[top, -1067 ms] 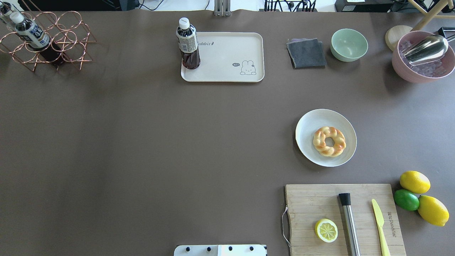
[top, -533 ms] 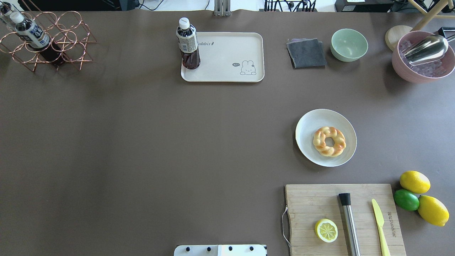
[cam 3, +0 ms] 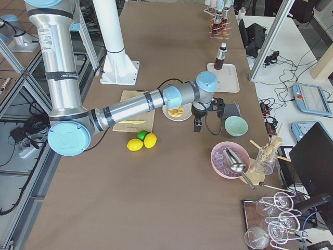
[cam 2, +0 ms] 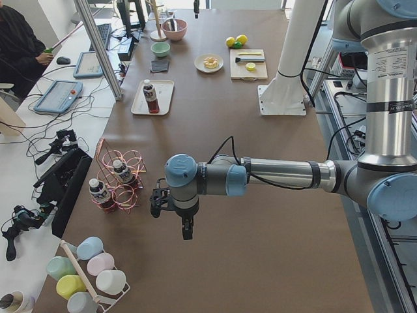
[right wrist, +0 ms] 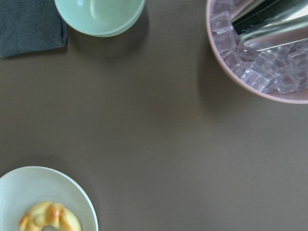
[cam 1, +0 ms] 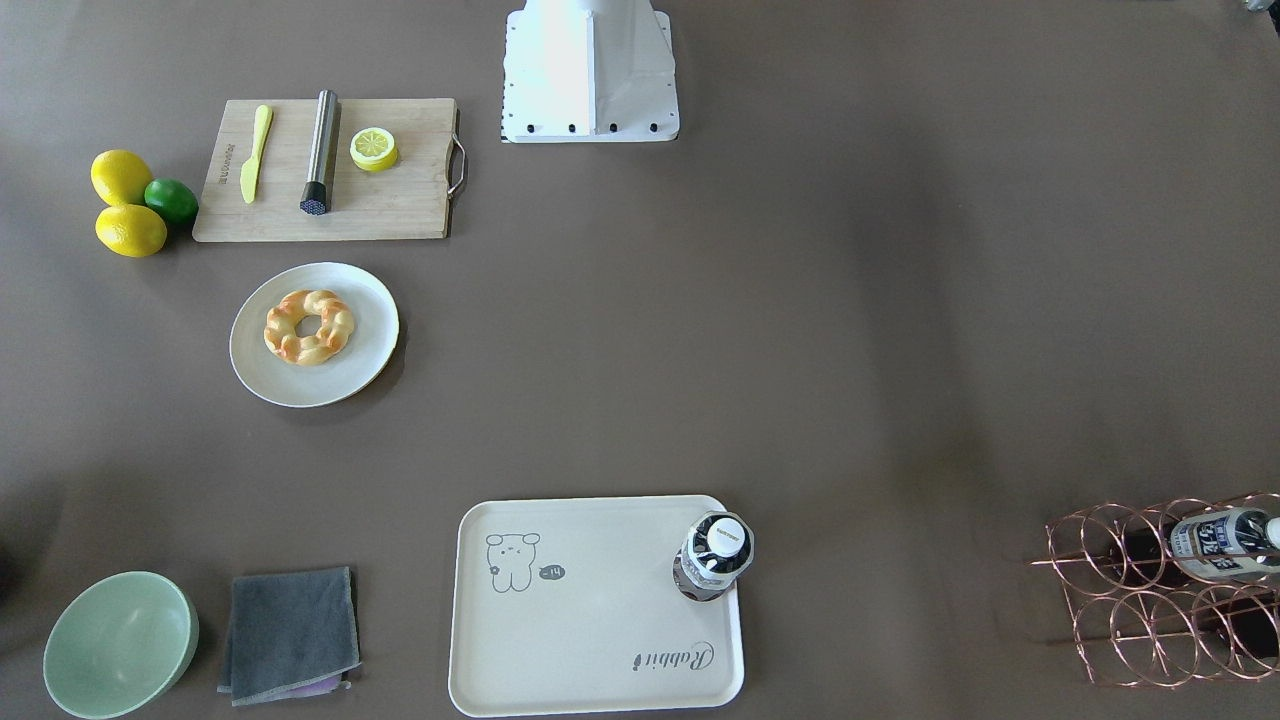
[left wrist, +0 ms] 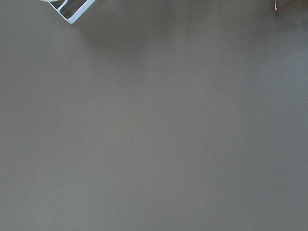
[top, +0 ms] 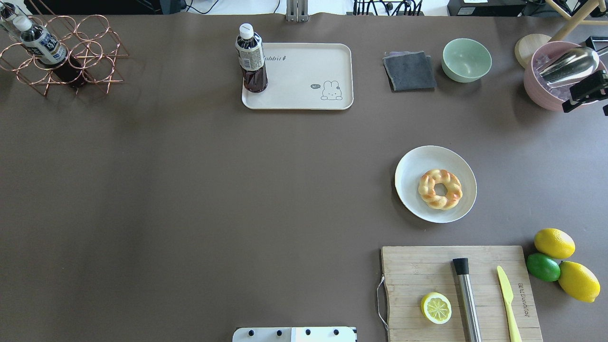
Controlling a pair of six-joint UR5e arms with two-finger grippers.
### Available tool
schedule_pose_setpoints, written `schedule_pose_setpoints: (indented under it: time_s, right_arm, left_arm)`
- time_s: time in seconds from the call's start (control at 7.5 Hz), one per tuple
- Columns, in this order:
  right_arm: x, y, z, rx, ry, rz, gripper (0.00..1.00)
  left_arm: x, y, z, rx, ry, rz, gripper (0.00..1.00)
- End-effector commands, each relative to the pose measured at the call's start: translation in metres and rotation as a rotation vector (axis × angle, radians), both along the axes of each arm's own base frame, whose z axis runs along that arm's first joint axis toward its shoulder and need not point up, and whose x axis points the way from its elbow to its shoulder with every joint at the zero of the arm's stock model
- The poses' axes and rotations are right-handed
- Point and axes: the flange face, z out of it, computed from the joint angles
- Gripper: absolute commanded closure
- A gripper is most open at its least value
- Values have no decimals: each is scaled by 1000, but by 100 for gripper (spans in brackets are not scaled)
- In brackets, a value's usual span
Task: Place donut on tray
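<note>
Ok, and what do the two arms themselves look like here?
Both arms are silver-grey tubes with pale blue joint caps. The left arm has a black cable along its forearm and a printed label on its upright segment. The right arm looks alike. The left gripper and right gripper are black.

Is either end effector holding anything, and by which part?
Nothing appears held. The donut lies free on the plate; left end effector and right end effector look bare.

One donut, one tray, one plate, two whole lemons, one lime
</note>
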Motion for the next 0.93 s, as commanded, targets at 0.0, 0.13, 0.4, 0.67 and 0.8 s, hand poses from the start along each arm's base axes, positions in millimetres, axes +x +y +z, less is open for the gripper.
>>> schedule_pose_setpoints:
  time_s: [0.0,0.13,0.4,0.67,0.8]
  right_arm:
    - [-112,21,-32,75,-81,63,0]
    - [-137,29,-28,47,-105,61,0]
    - [-174,60,5,78,-82,52,0]
    - [-204,79,22,40,-98,69,0]
    - [-213,85,41,44,-68,67,0]
  left_arm:
    - [1,0,0,1,0,2,2]
    - [1,0,2,-2,0,2,2]
    - [1,1,2,-4,0,4,2]
    - [1,3,5,-10,0,4,2]
    - [1,3,5,-11,0,3,2]
